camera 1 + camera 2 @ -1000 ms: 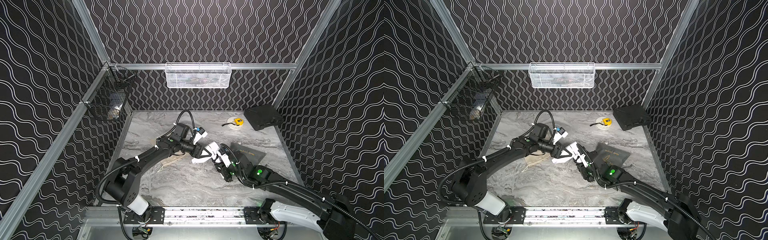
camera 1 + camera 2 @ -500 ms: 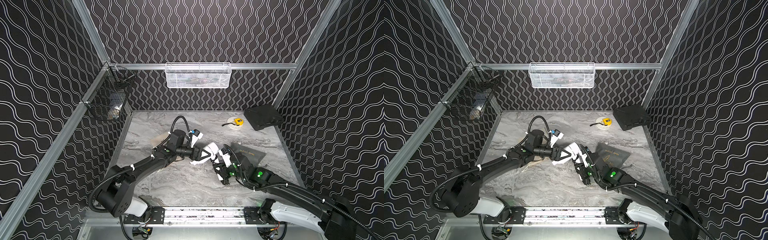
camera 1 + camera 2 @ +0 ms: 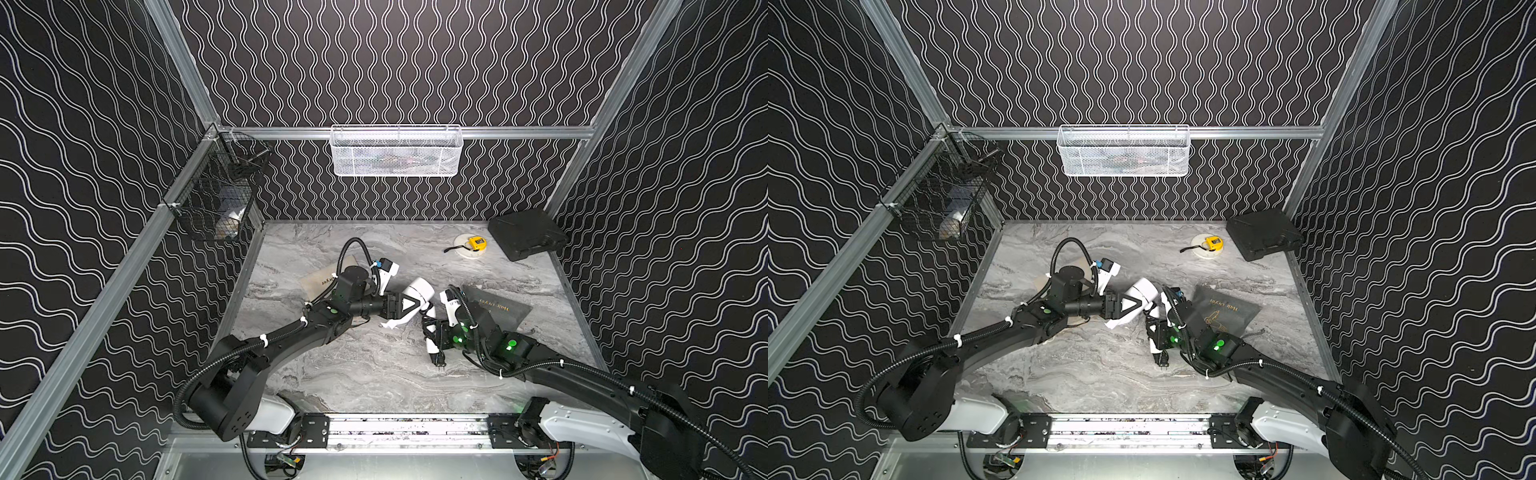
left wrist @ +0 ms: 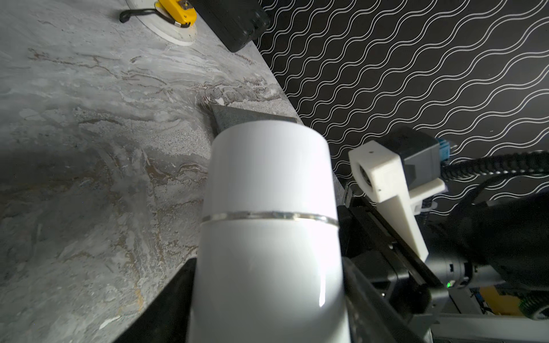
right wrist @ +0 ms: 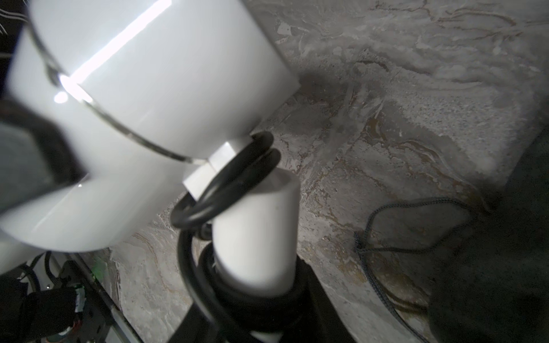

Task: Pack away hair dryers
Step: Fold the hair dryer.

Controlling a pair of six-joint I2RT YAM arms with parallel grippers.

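- Near the middle of the marble table [image 3: 374, 374], with 12 o'clock at the back wall: white hair dryer [image 3: 419, 289], shown in both top views [image 3: 1144, 291], barrel at the 12 o'clock end, handle running toward 6.
- Reaching in from 9 o'clock: left gripper [image 3: 411, 305], jaws pressed to both sides of the barrel [image 4: 267, 208] in the left wrist view, clamped on it.
- Reaching in from 4 o'clock: right gripper [image 3: 434, 334], jaws closed round the handle [image 5: 255, 231], clamped there.
- Wound round the handle just under the barrel: black cord [image 5: 234, 172], with the plug [image 3: 437, 358] at the 6 o'clock end.
- Barrel clear of the marble, shadow beneath it in the right wrist view; cannot tell whether the handle end touches the table.
- At 3 o'clock of the dryer, flat on the table: dark grey bag [image 3: 498, 309] printed "Hair Dryer", partly under the right arm, with a dark drawstring [image 5: 360, 249] loose on the marble beside it.
- At 9 to 10 o'clock of the dryer: beige bag [image 3: 322, 278], mostly hidden under the left arm.
- Toward 1 o'clock of the table: yellow tape measure [image 3: 476, 242] on a white disc, and just beside it, in the far 2 o'clock corner, a black case [image 3: 525, 235].
- On the back wall at 12: white mesh basket [image 3: 395, 151].
- On the side wall at 10: black wire basket [image 3: 216, 199].
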